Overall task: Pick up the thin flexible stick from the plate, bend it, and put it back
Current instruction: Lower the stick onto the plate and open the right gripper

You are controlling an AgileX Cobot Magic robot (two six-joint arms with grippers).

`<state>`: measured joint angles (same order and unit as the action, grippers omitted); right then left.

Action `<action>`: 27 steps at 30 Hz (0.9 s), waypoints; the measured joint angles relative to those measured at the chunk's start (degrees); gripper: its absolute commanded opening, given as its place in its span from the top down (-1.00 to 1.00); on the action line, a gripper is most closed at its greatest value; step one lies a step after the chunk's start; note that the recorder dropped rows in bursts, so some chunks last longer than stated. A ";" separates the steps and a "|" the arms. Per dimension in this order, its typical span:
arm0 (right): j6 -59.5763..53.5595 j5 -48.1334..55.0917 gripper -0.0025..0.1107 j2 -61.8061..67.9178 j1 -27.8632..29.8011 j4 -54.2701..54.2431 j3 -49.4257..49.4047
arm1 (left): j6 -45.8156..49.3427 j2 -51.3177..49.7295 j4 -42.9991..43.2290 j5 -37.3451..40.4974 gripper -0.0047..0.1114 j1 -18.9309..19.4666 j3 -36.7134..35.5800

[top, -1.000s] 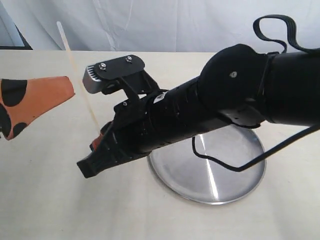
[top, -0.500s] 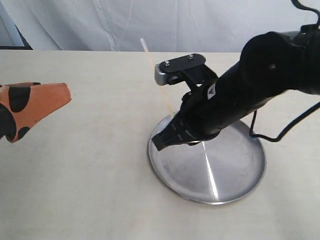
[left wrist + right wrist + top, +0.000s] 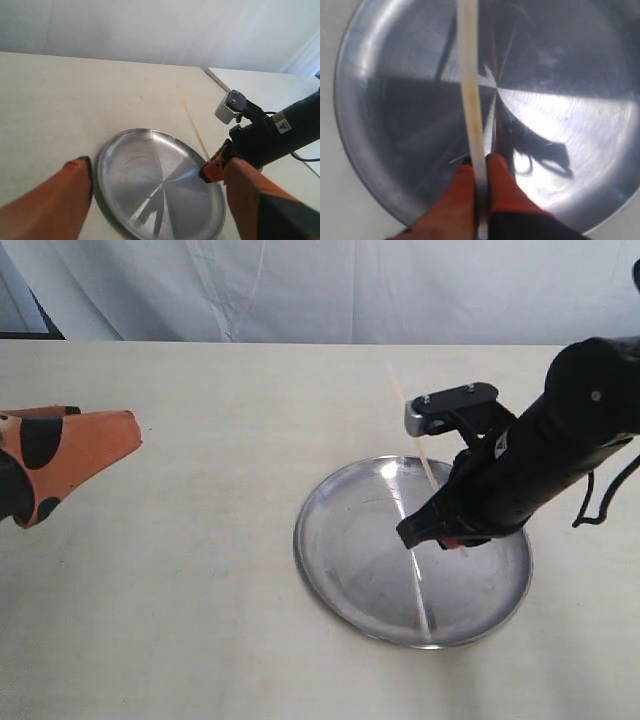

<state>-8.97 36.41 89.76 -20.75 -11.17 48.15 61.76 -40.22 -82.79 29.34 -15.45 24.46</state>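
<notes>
The thin flexible stick (image 3: 410, 425) is pale tan and straight. It slants up and away from my right gripper (image 3: 428, 536), which is shut on its lower end just above the plate (image 3: 340, 540). In the right wrist view the orange fingertips (image 3: 496, 172) pinch the stick (image 3: 470, 85) over the shiny silver plate (image 3: 560, 75). My left gripper (image 3: 110, 425) hangs open at the far left, well apart from the plate, with nothing in it. The left wrist view shows its gripper (image 3: 157, 165) spread wide, the plate (image 3: 145, 170) beyond, and the stick (image 3: 192, 125) held by the right gripper (image 3: 212, 170).
The plate lies on a cream table (image 3: 200, 620) with a white curtain (image 3: 330, 290) behind it. A black cable (image 3: 600, 500) hangs off the right arm beside the plate's right rim.
My right arm has swung to the right with the stick, from left of the plate to over the plate's middle, and has come lower. The left gripper has stayed in place, open.
</notes>
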 measured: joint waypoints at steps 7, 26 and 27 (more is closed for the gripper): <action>0.00 0.40 0.97 8.08 0.45 0.00 -0.07 | 0.00 0.00 0.35 -0.48 -0.29 0.00 0.00; 3.58 1.72 0.13 9.95 0.45 0.48 -0.07 | 0.00 0.00 0.35 -1.15 -0.29 0.00 0.00; 4.12 1.83 0.19 9.67 0.45 0.35 -0.07 | 0.00 0.00 0.35 -1.15 -0.29 0.00 0.00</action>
<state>-4.86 38.24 99.44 -20.31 -10.82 48.08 61.76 -40.22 -82.44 28.18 -15.45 24.46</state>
